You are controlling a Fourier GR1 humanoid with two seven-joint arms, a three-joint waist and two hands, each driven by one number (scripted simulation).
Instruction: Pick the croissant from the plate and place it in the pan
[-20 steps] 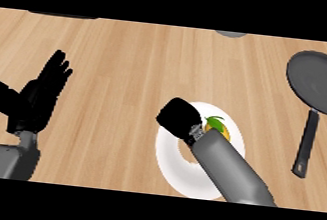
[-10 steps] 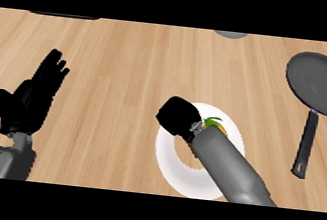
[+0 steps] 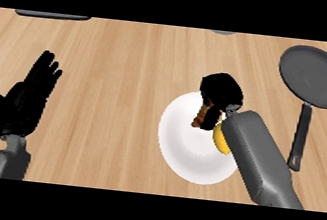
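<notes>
Head view: I see the right hand point(image 3: 222, 90) curled around the croissant point(image 3: 205, 116) above the plate point(image 3: 184, 149); the left hand point(image 3: 27, 98) rests open.

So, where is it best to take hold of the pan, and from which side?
Probably the long straight handle: it sticks out from the pan toward the robot, with bare counter on both sides. The right hand, the nearer one, could close around it from above.

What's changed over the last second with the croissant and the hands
The right robot hand has risen over the plate, and a brown piece, apparently the croissant, now hangs beneath it. The left robot hand stays open at the left; the pan is unmoved.
</notes>
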